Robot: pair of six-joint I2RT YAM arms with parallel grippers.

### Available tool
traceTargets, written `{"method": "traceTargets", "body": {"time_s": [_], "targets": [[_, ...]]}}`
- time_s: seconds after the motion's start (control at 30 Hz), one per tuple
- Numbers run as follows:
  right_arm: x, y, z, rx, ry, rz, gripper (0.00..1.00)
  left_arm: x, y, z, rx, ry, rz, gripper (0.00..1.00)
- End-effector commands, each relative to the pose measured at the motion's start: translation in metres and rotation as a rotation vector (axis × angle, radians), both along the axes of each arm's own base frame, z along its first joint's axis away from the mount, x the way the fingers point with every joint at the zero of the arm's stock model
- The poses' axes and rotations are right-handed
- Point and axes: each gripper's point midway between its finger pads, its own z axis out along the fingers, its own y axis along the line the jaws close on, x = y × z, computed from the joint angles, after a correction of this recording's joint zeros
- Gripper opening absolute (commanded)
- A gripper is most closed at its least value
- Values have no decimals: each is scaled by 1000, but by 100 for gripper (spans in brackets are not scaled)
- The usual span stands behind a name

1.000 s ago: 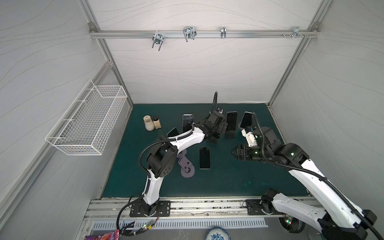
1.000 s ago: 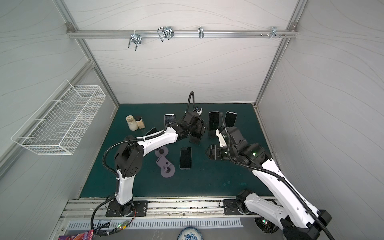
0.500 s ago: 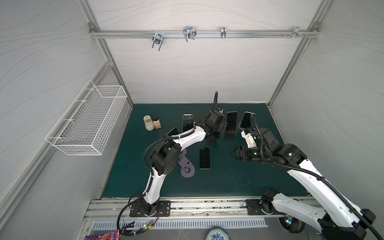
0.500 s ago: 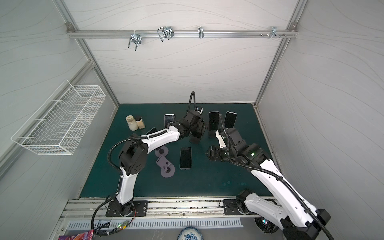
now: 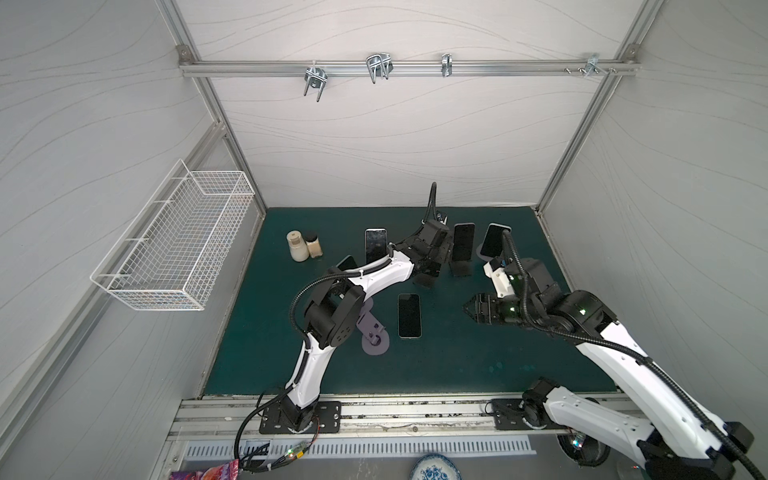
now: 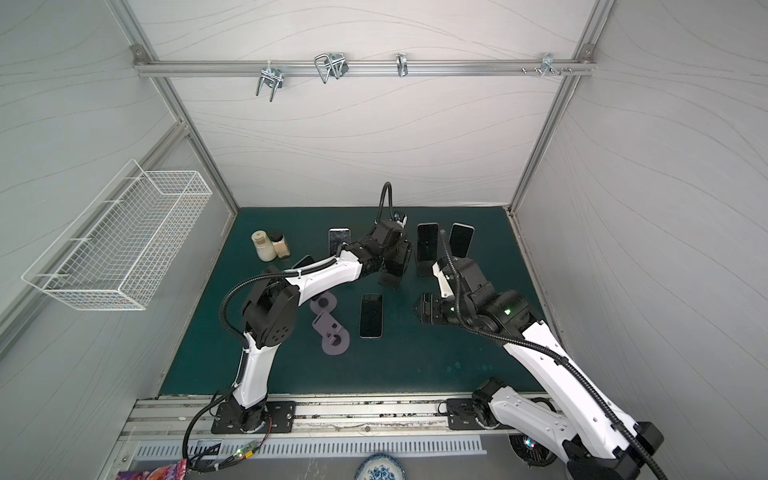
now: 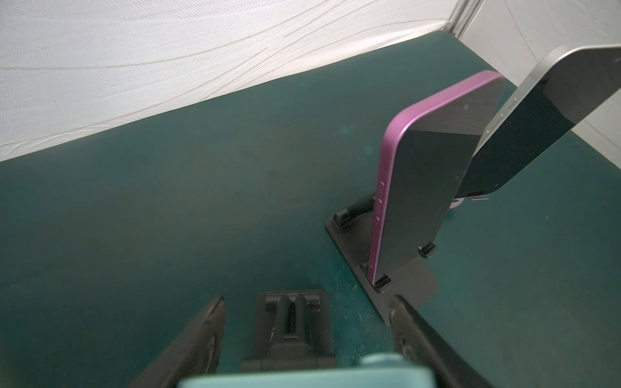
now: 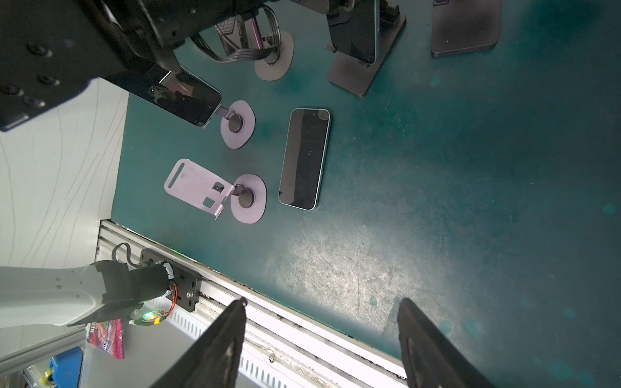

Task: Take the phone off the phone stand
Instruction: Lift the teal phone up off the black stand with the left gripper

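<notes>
STEP: grasp made, lift pending | left gripper (image 7: 305, 300) seemingly clamped on the teal phone (image 7: 302, 378), bottom centre of left wrist frame, contact cropped | phone smooth, round-cornered | black stand (image 7: 291, 322) matte, hinged plastic | NEXT: lift straight up, stand likely light | right gripper (image 8: 322, 300) spread, empty
</notes>
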Motion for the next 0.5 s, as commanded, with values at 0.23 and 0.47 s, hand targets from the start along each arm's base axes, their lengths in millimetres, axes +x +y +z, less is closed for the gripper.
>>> {"method": "traceTargets", "body": {"time_s": [0.23, 0.47], "targets": [[-3, -5, -6, -16, -7, -2, 72, 7, -8, 0, -8, -14, -10, 69], [-1, -4, -5, -14, -7, -1, 72, 8, -8, 5, -22, -20, -5, 67]]}}
